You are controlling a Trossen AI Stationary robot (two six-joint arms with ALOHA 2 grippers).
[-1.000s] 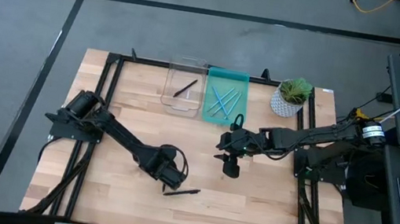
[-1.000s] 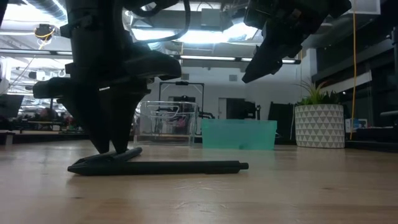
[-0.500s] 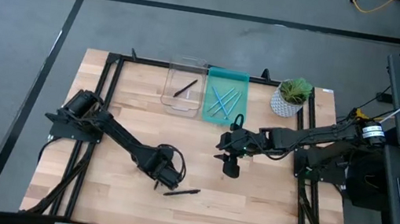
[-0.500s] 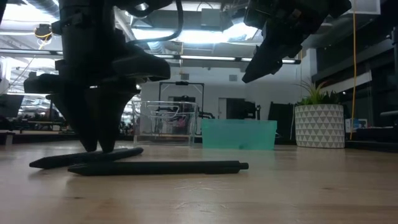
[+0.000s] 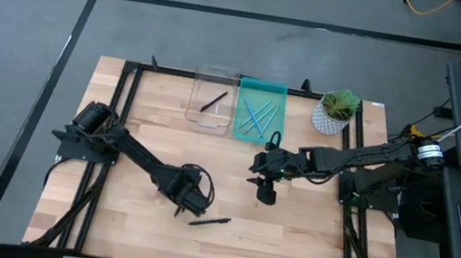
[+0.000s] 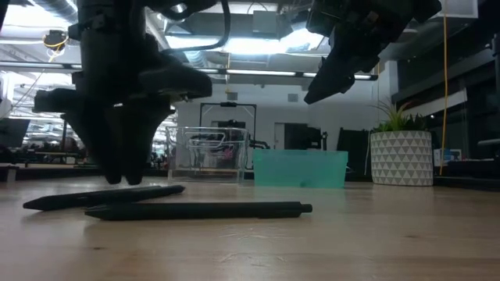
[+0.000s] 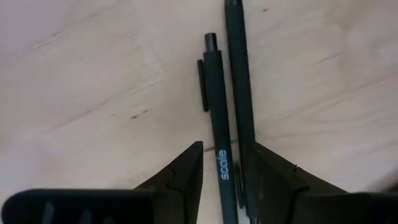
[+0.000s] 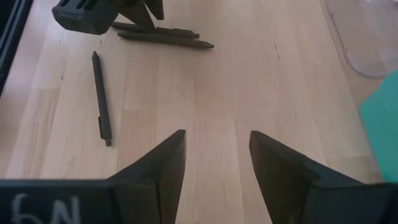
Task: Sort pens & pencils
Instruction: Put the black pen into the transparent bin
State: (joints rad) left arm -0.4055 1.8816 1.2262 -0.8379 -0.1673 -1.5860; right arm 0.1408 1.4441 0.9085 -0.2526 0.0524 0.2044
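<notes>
Two black pens lie side by side on the wood near the table's front: the nearer pen [image 6: 203, 209] [image 5: 209, 222] and the farther pen [image 6: 94, 197]. My left gripper [image 6: 123, 181] [image 5: 193, 204] points down just above them, open. In the left wrist view its fingers stand either side of the white-lettered pen [image 7: 214, 112], with the second pen [image 7: 239, 93] close by one finger. A third black pen [image 8: 101, 99] lies apart on the table. My right gripper [image 5: 265, 193] [image 8: 217, 155] hangs open and empty above the table's middle.
At the far edge a clear tray [image 5: 196, 113] holds one black pen [image 5: 213, 102]. Beside it a teal tray [image 5: 281, 109] holds several teal pencils [image 5: 255, 114]. A potted plant [image 5: 336, 111] stands at the far right. Bare wood lies around the pens.
The farther pen has swung about on the table. Its left end has swept toward the table's left edge while its right end stayed, so it now lies almost alongside the nearer pen. My left gripper's fingertips have come a little up off the table and off that pen.
</notes>
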